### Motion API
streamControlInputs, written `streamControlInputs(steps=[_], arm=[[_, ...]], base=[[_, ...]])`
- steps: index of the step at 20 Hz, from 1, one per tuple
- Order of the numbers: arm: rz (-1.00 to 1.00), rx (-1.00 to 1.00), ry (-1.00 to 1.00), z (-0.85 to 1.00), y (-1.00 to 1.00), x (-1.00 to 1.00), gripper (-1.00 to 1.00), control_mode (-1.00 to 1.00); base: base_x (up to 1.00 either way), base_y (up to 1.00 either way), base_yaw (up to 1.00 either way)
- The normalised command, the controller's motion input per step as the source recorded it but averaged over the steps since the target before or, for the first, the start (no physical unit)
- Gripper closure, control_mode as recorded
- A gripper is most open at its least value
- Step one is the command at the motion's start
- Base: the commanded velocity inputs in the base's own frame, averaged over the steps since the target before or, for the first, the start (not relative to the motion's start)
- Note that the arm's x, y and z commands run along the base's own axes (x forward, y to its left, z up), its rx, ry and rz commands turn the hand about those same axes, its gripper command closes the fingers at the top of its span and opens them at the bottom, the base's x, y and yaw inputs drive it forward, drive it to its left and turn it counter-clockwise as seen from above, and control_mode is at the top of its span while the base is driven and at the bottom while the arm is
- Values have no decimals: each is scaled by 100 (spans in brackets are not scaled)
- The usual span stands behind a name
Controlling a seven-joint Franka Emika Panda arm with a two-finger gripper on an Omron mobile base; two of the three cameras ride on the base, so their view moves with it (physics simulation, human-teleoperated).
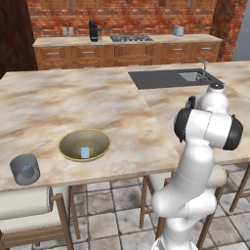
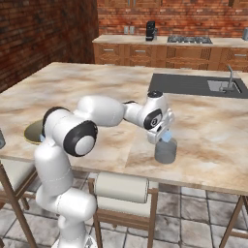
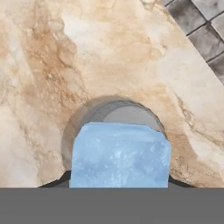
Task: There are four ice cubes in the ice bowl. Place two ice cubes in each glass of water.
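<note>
While the left base view hides the grip, the fingers [image 3: 118, 186] clamp an ice cube [image 3: 120, 155] above a glass [image 3: 131, 114].

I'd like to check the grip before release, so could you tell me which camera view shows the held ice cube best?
The hand view: the ice cube looms large, held directly above a glass. In the right base view it is a small blue patch under the gripper, just over the glass. The left base view shows one cube lying in the ice bowl.

2 base views flank arm, share counter [image 1: 97, 105]; hand view close, downward.
</note>
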Motion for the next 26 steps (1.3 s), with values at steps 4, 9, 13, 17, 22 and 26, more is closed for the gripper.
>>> streamControlInputs(steps=[4, 9, 13, 17, 22, 26], arm=[[0, 0, 0, -19, -18, 22, 100, -100], [0, 0, 0, -19, -15, 22, 100, -100], [0, 0, 0, -21, -12, 21, 100, -100], [0, 0, 0, -18, -8, 18, 100, -100], [0, 0, 0, -11, -2, 16, 100, -100], [0, 0, 0, 0, -3, 4, 100, -100]], base=[[0, 0, 0], [0, 0, 0], [0, 0, 0], [0, 0, 0], [0, 0, 0], [0, 0, 0]])
